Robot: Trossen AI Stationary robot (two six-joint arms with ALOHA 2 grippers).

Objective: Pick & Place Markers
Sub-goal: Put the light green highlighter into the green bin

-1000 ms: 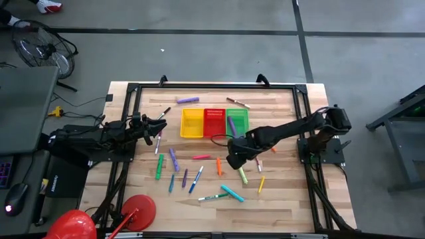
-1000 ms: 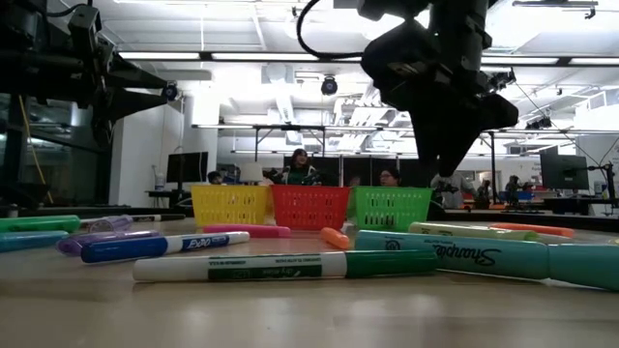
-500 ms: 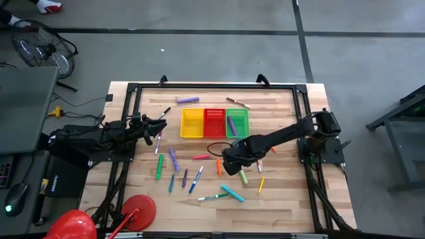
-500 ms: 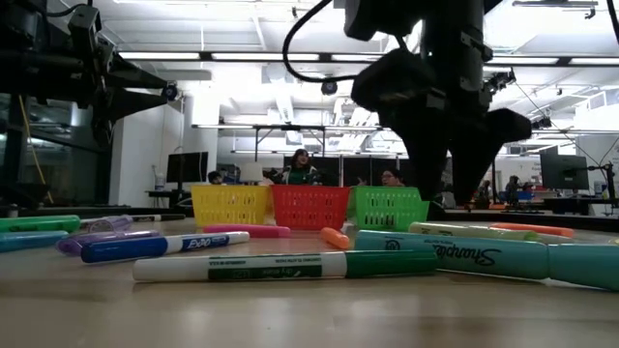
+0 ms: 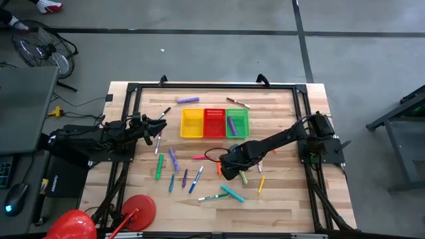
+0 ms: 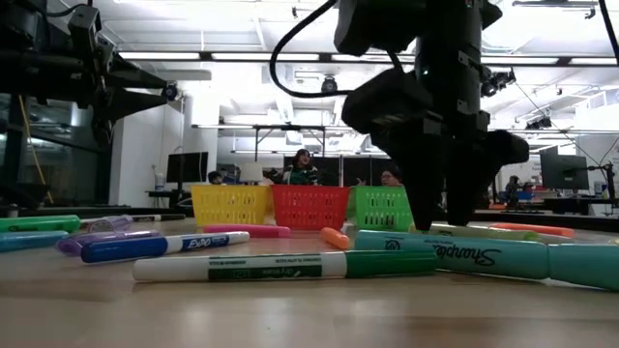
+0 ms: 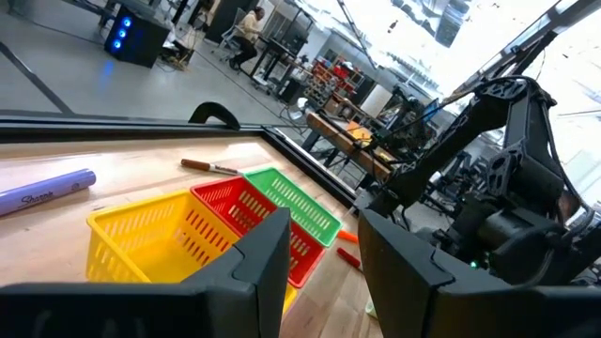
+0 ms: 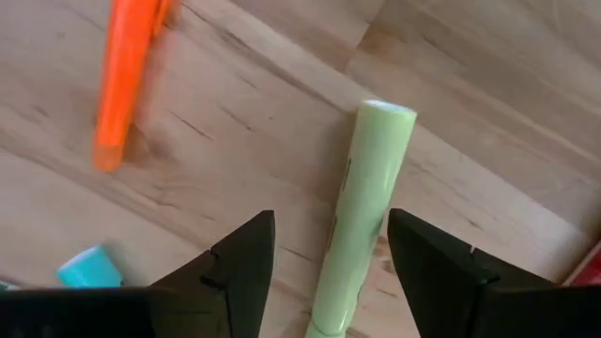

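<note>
The right gripper (image 5: 232, 171) is low over the middle of the wooden table (image 5: 285, 199), its jaws about half open on either side of a light green marker (image 8: 362, 202) that lies flat on the wood between the two dark fingers (image 8: 239, 268); nothing is gripped, and whether the fingertips touch the table cannot be told. An orange marker (image 8: 127, 70) lies near it, and the end of a teal marker (image 8: 84, 268) shows just beside one finger. The other markers (image 5: 174, 159) are scattered across the table in front of three small mesh baskets, the yellow basket (image 5: 192, 123), the red basket (image 5: 214, 123) and the green basket (image 5: 238, 123), which stand touching in a row; a purple marker (image 5: 232, 124) lies inside the green one. The left gripper (image 5: 159, 125) waits above the table's left edge, its fingers (image 7: 258, 258) partly apart and empty, pointed toward the baskets.
</note>
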